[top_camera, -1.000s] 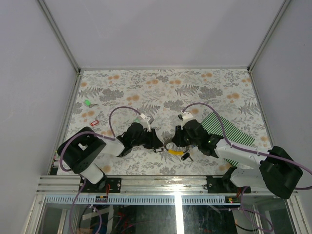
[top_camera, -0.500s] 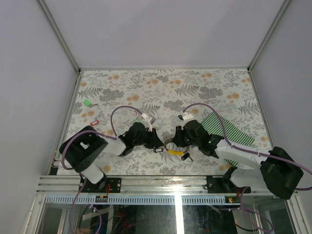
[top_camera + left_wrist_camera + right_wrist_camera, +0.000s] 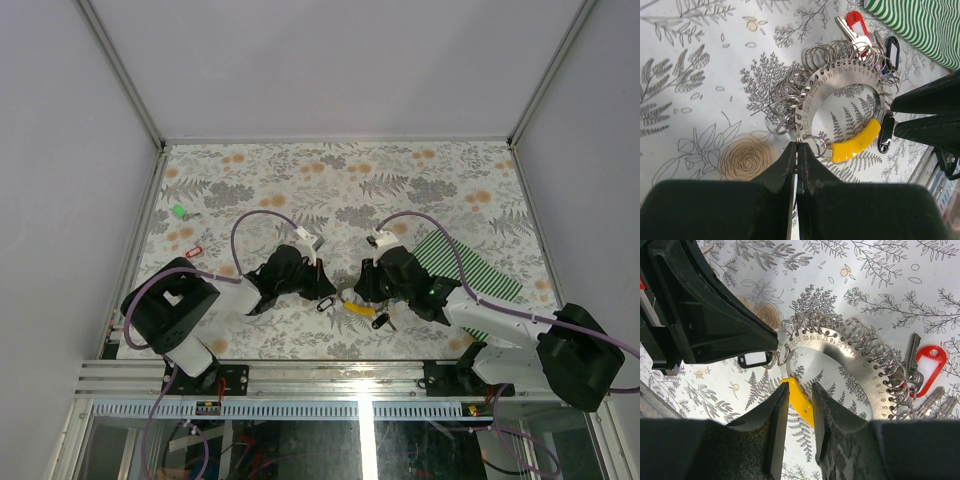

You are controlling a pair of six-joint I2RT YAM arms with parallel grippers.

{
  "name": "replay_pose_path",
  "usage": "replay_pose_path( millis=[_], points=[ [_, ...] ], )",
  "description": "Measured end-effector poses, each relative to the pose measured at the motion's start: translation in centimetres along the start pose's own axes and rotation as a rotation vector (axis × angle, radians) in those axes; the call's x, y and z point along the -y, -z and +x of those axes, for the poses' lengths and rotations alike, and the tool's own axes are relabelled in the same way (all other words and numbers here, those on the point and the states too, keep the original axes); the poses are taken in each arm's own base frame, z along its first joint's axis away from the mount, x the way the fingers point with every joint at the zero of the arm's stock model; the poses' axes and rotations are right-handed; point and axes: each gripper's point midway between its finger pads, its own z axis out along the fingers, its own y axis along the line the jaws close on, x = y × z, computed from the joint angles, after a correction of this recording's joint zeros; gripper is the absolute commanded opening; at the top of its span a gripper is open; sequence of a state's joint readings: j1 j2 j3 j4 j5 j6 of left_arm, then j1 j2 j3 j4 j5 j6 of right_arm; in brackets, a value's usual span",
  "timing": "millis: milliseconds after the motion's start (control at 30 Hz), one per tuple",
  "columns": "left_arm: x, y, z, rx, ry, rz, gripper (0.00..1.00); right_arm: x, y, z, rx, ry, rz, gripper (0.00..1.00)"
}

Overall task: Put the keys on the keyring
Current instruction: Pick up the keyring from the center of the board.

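The keyring (image 3: 840,80) is a silvery numbered arc strung with many small split rings and a yellow handle (image 3: 856,144) (image 3: 350,302); it lies between both grippers. My left gripper (image 3: 798,146) is shut on one small split ring at the arc's end. The right gripper (image 3: 800,388) is part open over the yellow handle (image 3: 801,401). A red-headed key (image 3: 926,366) and black-framed tag keys (image 3: 754,360) hang on the rings. Loose green (image 3: 180,211) and red (image 3: 195,250) keys lie at the table's left.
A green-and-white striped mat (image 3: 470,265) lies under the right arm, its corner showing in the left wrist view (image 3: 920,25). The floral tablecloth (image 3: 340,180) is walled on three sides. A metal rail (image 3: 330,370) runs along the near edge.
My left gripper has closed down onto a small split ring and shifted slightly right towards the keyring. The right gripper has stayed part open over the yellow handle.
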State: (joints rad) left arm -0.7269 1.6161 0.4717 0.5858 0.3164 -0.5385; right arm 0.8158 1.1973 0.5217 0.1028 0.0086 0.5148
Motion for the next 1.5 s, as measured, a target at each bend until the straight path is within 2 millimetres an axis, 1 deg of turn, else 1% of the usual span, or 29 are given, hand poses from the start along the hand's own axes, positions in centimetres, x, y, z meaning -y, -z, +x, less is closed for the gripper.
replay_pose_path(
  millis=[233, 400, 567, 667, 800, 900, 967, 1100, 1200, 1333, 1500],
  points=[
    [1.1, 0.2, -1.1, -0.015, -0.141, 0.025, 0.00, 0.0, 0.6, -0.4, 0.021, 0.010, 0.002, 0.31],
    [2.0, 0.9, -1.9, -0.009, -0.233, 0.040, 0.00, 0.2, 1.5, -1.6, 0.081, 0.030, 0.009, 0.32],
    [3.0, 1.5, -3.2, 0.025, -0.288, 0.057, 0.00, 0.1, 3.1, -2.5, 0.170, 0.077, -0.020, 0.40],
    [4.1, 2.2, -4.1, 0.071, -0.352, 0.096, 0.00, 0.1, 4.2, -2.8, 0.229, 0.120, -0.047, 0.46],
    [6.0, 3.8, -4.1, 0.129, -0.490, 0.167, 0.00, -0.3, 5.7, -3.7, 0.314, 0.186, -0.089, 0.52],
    [7.6, 5.1, -4.3, 0.161, -0.605, 0.230, 0.00, -1.4, 6.9, -4.4, 0.354, 0.255, -0.149, 0.53],
    [8.5, 5.8, -4.6, 0.182, -0.670, 0.266, 0.00, -2.4, 7.5, -4.3, 0.354, 0.316, -0.205, 0.52],
    [10.4, 7.2, -5.2, 0.201, -0.795, 0.338, 0.00, -4.9, 8.9, -4.1, 0.330, 0.431, -0.341, 0.51],
    [11.7, 8.2, -5.5, 0.203, -0.868, 0.389, 0.00, -7.0, 10.3, -4.2, 0.328, 0.490, -0.452, 0.50],
    [13.4, 9.5, -5.9, 0.199, -0.947, 0.449, 0.00, -9.5, 12.4, -5.3, 0.357, 0.545, -0.567, 0.49],
    [14.9, 11.0, -5.9, 0.179, -1.007, 0.514, 0.00, -11.4, 14.5, -6.5, 0.386, 0.604, -0.654, 0.46]
  ],
)
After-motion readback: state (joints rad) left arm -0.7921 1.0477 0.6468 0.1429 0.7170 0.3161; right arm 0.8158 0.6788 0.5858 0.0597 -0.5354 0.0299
